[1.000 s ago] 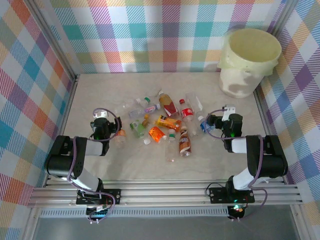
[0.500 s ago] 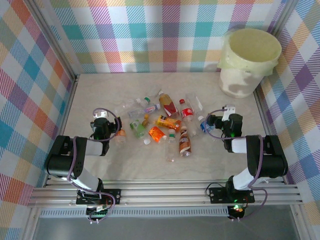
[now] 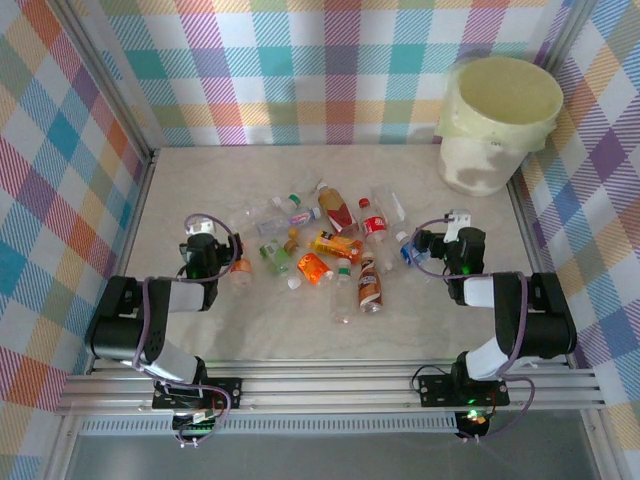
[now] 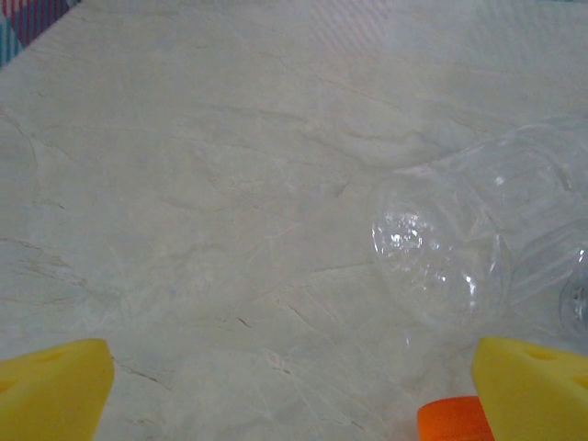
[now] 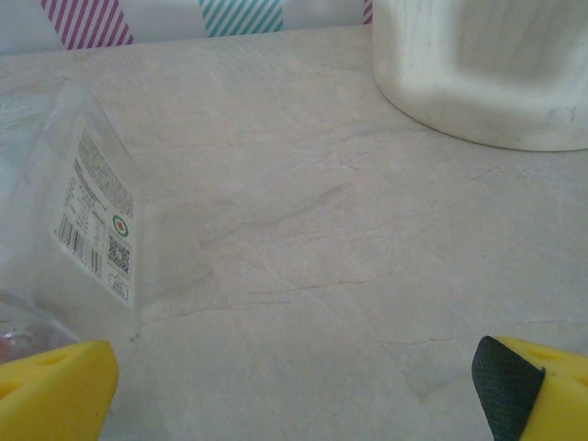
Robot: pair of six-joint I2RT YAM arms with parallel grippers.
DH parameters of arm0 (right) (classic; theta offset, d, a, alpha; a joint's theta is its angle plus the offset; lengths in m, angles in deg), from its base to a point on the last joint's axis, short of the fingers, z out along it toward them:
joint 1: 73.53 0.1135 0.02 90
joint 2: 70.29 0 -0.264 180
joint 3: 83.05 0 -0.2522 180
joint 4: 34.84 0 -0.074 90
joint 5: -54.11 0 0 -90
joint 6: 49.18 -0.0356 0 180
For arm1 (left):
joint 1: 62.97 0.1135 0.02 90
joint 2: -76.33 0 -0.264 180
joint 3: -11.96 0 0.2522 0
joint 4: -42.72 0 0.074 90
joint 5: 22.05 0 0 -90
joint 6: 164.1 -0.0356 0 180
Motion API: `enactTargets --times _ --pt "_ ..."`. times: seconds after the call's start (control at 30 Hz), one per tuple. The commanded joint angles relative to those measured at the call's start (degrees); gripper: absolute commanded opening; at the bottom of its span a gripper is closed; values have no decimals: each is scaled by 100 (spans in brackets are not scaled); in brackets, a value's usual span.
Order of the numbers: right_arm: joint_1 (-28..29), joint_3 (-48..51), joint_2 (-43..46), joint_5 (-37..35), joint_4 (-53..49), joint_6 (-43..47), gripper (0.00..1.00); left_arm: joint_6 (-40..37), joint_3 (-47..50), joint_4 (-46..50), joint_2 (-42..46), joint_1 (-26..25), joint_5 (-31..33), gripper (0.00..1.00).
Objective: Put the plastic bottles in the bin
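Observation:
Several plastic bottles [image 3: 330,243] lie scattered at the table's middle, clear and orange ones with red, orange and green labels. The cream-yellow bin [image 3: 497,122] stands at the far right corner. My left gripper [image 3: 203,248] rests low at the heap's left edge, open over bare table [image 4: 294,395]; a clear bottle [image 4: 459,239] lies just ahead to the right and an orange cap [image 4: 450,421] sits by the right finger. My right gripper [image 3: 460,246] is open over bare table [image 5: 299,395], a clear labelled bottle [image 5: 87,211] to its left and the bin's base [image 5: 487,73] ahead.
Checked cloth walls [image 3: 300,70] close the table on three sides. A metal rail [image 3: 330,385] runs along the near edge. Bare tabletop [image 3: 300,330] lies between the heap and the arm bases, and also between the heap and the bin.
The left arm has shifted very slightly. The right arm and the bottles have not moved.

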Motion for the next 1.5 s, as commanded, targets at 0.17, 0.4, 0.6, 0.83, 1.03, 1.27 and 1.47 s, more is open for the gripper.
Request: enactTargets --times 0.17,0.4,0.6,0.83,1.03,1.27,1.47 --pt "-1 -994 1310 -142 -2967 -782 100 695 -455 1613 1752 -49 198 100" --pt "2 -1896 1571 511 -5483 -2568 100 2971 -1274 4174 2633 -290 -182 100" --pt "21 -2290 1399 936 -7180 -2568 100 4247 -1306 5455 3218 -554 -1394 100" --pt "311 -2139 1200 1069 -7176 -1627 100 4776 -795 5764 4045 -727 -2162 100" --pt "546 -2335 694 157 -6842 -597 100 4636 -747 5393 3913 -786 -2539 100" --pt "573 -2751 -171 344 -6825 226 95 4530 -881 4850 3336 -972 -2709 100" --pt "661 -3096 -865 249 -6734 428 91 4450 -1080 4520 2897 -1222 -2672 100"
